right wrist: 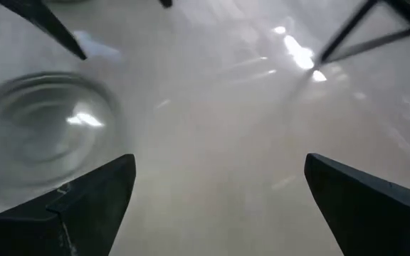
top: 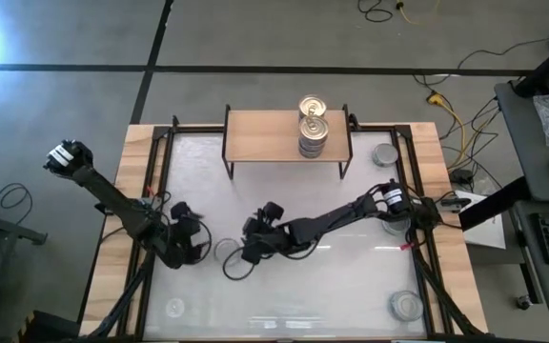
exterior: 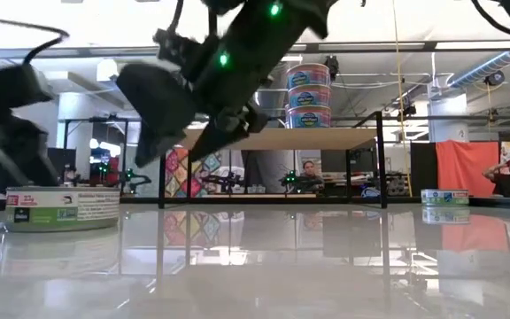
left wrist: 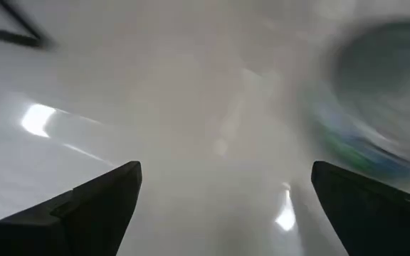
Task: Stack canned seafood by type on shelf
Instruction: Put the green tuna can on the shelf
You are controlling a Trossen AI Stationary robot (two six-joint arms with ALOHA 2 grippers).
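On the light-wood shelf [top: 265,136] at the table's far side stands a stack of canned seafood [top: 313,133] with gold tops; the low view shows three tins [exterior: 309,93] one on another. A silver-topped tin [top: 225,250] rests flat on the white table between my two grippers, also seen as a tin [right wrist: 41,135] and, blurred, a tin [left wrist: 383,107] in the wrist views. My left gripper [top: 193,240] is open just left of it. My right gripper [top: 247,251] is open just right of it. Neither has anything between its fingers.
More tins lie on the table: one at the far right [top: 385,153], one at the near right [top: 405,305], one at the near left [top: 174,307]. The shelf's black legs [exterior: 160,168] stand beyond the grippers. A wooden frame [top: 132,191] edges the table.
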